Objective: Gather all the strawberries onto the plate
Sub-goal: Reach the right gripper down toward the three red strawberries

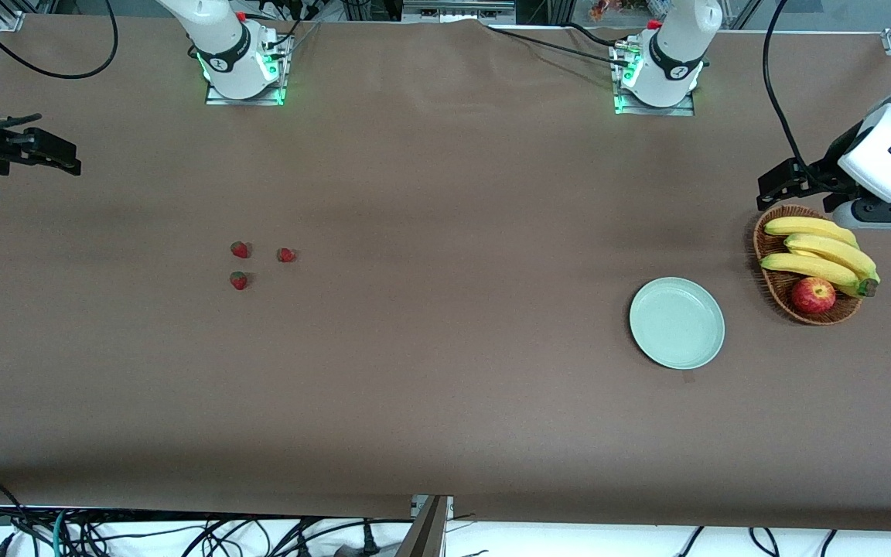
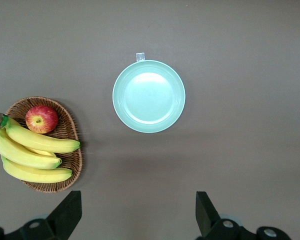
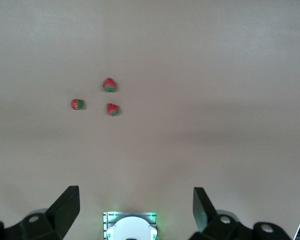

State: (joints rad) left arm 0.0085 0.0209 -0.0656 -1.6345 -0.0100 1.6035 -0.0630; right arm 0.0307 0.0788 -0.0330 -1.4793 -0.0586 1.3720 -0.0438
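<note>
Resting: three tiny red strawberries (image 1: pixel 254 261) | glossy round mint plate (image 1: pixel 677 322) | brown table (image 1: pixel 445 402)

The front view looks down from high across the brown table (image 1: pixel 445 402), facing both arm bases along its top edge, and takes in the whole surface. The left wrist view looks straight down from well above the round pale mint-green plate (image 2: pixel 149 96) and brown woven wicker basket (image 2: pixel 70 145), both shared with the front view. The right wrist view looks down from similar height on three tiny red strawberries (image 3: pixel 108 85), also shared.
</note>
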